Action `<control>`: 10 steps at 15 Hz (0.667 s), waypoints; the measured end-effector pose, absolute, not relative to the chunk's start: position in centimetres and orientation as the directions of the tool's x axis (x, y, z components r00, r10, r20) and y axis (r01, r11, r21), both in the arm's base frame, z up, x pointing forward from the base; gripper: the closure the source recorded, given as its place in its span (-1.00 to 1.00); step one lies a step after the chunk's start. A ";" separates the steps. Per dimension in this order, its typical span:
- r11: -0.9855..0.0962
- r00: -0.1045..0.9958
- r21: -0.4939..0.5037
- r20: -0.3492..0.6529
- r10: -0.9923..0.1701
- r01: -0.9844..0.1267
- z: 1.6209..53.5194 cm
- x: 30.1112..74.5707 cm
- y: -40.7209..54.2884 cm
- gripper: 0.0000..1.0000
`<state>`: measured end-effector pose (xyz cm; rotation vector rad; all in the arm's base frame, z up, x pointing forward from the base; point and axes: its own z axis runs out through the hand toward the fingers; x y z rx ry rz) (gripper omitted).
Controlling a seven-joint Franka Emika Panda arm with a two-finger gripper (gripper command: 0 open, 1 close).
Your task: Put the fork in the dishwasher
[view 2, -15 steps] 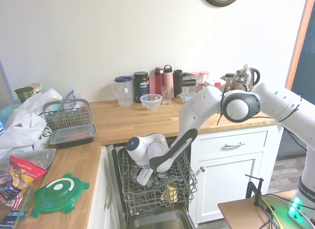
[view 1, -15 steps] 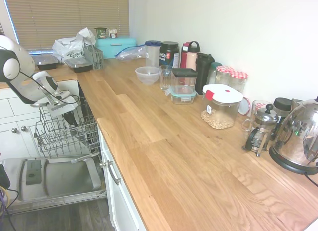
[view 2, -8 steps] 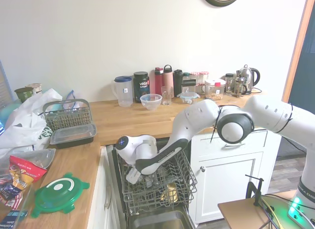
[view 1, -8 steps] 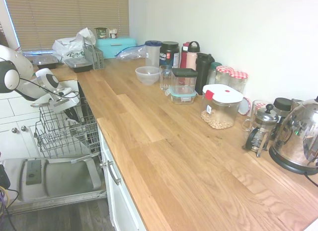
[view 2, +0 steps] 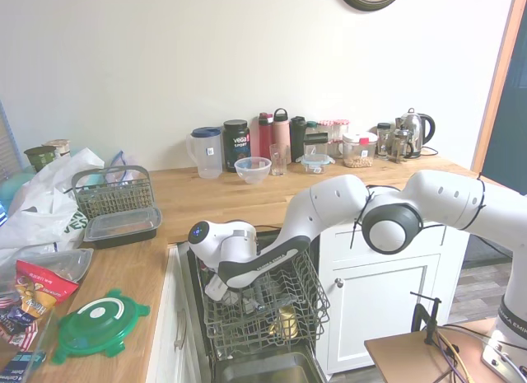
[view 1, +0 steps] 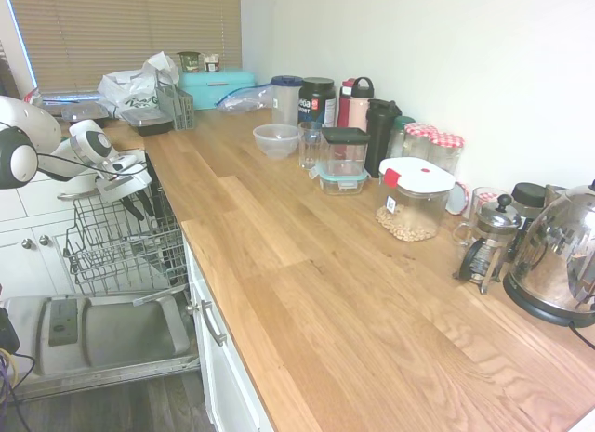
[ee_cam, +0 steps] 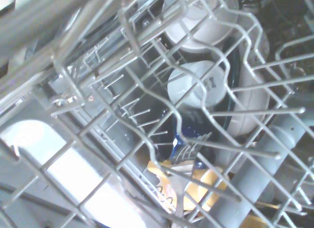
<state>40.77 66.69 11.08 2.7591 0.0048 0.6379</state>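
Grey wire rack of the dishwasher (view 1: 116, 255) stands pulled out beside the wooden counter (view 1: 307, 265), with the flat grey door panel (view 1: 112, 334) folded down below it. From where I sit, the gripper (view 1: 138, 205) hangs over the back part of that rack, close to the counter edge, dark fingers pointing down toward the wires. In the second exterior view the gripper (view 2: 235, 296) sits low at the rack's top (half lost among the grid lines). The claw is spread, but I cannot tell whether anything is in it.

I cannot pick out the fork in any view, so I can't say where it lies.

The wrist camera looks straight through the rack wires (ee_cam: 147, 120). Two white cups (ee_cam: 196, 88) sit in the level beneath, a dark blue item (ee_cam: 189, 139) just beside them and something yellow (ee_cam: 211, 186) lower still. That yellow item (view 2: 285, 321) also shows near the rack's front.
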 end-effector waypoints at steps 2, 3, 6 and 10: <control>-0.955 0.888 0.289 0.454 0.073 -0.070 11.8 39.4 67.4 -1.00; -0.956 0.877 0.285 0.474 0.075 -0.073 12.4 38.4 67.7 -1.00; -0.966 0.836 0.241 0.546 0.055 -0.094 15.4 35.2 68.9 -1.00; -0.985 0.805 0.126 0.593 -0.023 -0.121 21.0 35.6 68.2 -1.00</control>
